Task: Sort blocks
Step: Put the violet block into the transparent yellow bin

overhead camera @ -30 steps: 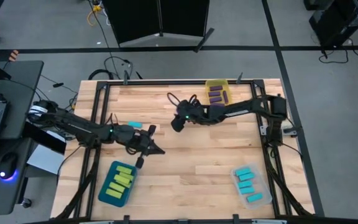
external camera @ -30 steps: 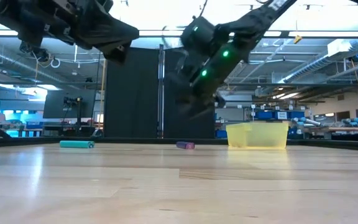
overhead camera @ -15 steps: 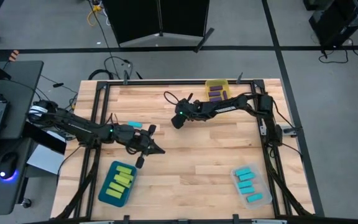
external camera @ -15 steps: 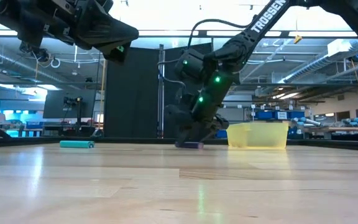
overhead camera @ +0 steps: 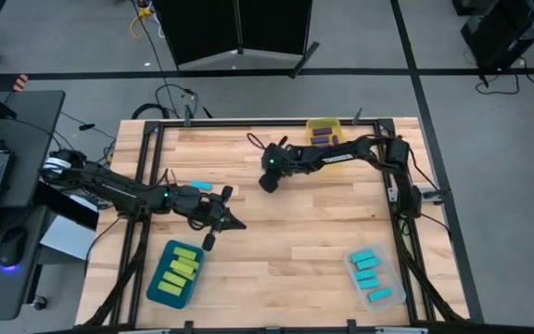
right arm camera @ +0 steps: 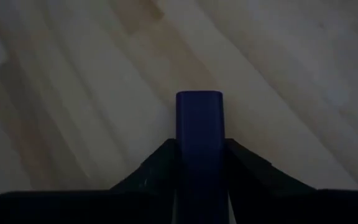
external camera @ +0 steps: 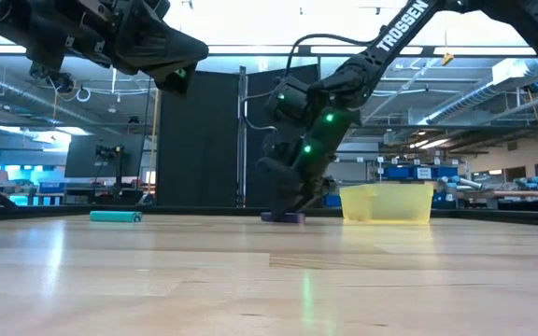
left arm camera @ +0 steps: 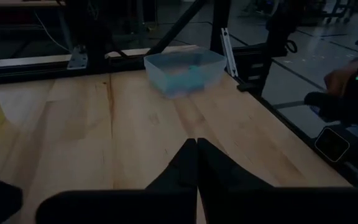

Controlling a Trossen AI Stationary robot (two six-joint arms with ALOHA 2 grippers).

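Squeezing a purple block (right arm camera: 199, 121) on the table's far side, the right gripper (right arm camera: 199, 163) grips it for the yellow bin (overhead camera: 324, 127); the left gripper (left arm camera: 196, 163) waits closed.

Dark arms w/ green LEDs, white TROSSEN lettering, black cables.

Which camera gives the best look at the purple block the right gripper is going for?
The right wrist view: the purple block fills the middle of the picture, lying on the table between the right gripper's fingers. The low view shows it only as a small sliver under the gripper. In the high view the arm hides it. The left wrist view does not show it.
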